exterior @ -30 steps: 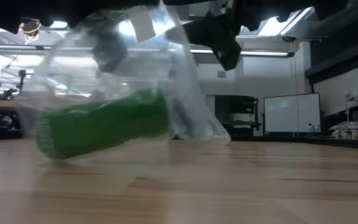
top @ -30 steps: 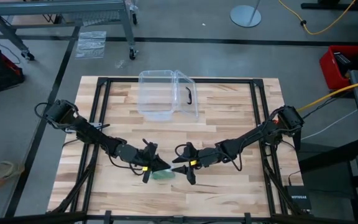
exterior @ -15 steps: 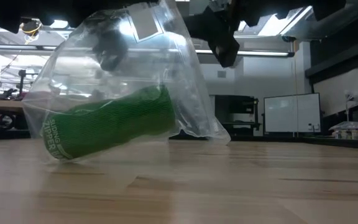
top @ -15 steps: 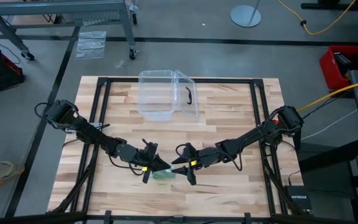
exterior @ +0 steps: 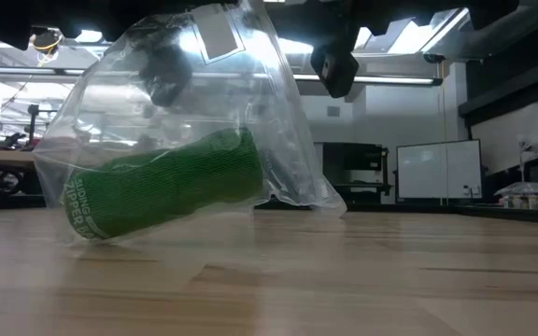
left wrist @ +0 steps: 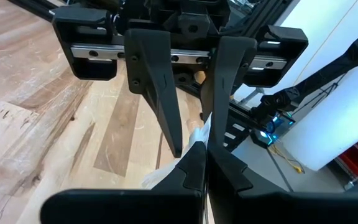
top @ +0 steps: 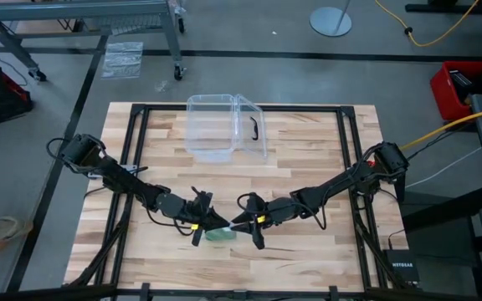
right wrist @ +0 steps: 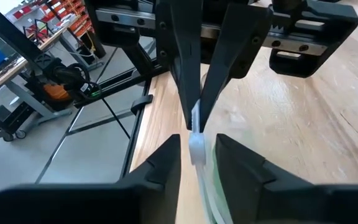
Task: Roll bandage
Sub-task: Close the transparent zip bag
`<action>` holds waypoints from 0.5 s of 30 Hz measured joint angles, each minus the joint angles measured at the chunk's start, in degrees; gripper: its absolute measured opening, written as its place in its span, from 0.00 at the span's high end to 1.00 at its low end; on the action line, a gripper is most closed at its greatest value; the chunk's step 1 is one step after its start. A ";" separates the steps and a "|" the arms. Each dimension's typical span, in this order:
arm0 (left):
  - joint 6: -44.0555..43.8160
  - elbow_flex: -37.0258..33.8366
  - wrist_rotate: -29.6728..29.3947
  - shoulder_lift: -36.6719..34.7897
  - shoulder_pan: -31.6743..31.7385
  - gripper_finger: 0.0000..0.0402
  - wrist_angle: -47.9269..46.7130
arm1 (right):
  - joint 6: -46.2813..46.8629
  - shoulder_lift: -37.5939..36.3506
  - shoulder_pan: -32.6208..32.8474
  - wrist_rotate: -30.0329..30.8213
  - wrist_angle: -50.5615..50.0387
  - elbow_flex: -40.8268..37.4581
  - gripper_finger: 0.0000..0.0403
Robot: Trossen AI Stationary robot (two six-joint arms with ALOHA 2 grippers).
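Both grippers meet nose to nose over the near middle of the wooden table (top: 308,150), at the mouth of a clear zip bag (exterior: 250,112) with the bandage (exterior: 171,191) inside. The left gripper (top: 210,222) is clenched on the bag's top edge, its fingers pressed together on the plastic in its wrist view. The right gripper (top: 245,224) faces it with its fingers (right wrist: 166,168) standing a little apart on either side of the same edge; the white zip strip (right wrist: 197,144) sits in the gap, and whether the pads already bite it cannot be told. The bandage is a tightly wound green cylinder hanging in the bag's bottom, below both claws and slightly toward the left one, its low end close to the table top. Its long axis lies roughly along the line between the two claws, tilted, the end toward the right claw higher. Neither claw can reach the roll directly; the plastic is between. The next move likely turns on the two claws pulling the mouth apart, each toward its own side. A clear plastic box (top: 224,125) stands well beyond both grippers, untouched.
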 joint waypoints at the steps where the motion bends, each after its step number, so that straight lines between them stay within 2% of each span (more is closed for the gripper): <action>1: 0.07 0.00 0.00 -0.01 0.00 1.00 0.00 | 0.00 0.00 0.00 0.00 0.01 0.00 0.76; 15: 0.17 0.00 0.00 -0.01 -0.02 1.00 -0.04 | -0.03 0.00 0.02 -0.13 -0.20 0.00 0.95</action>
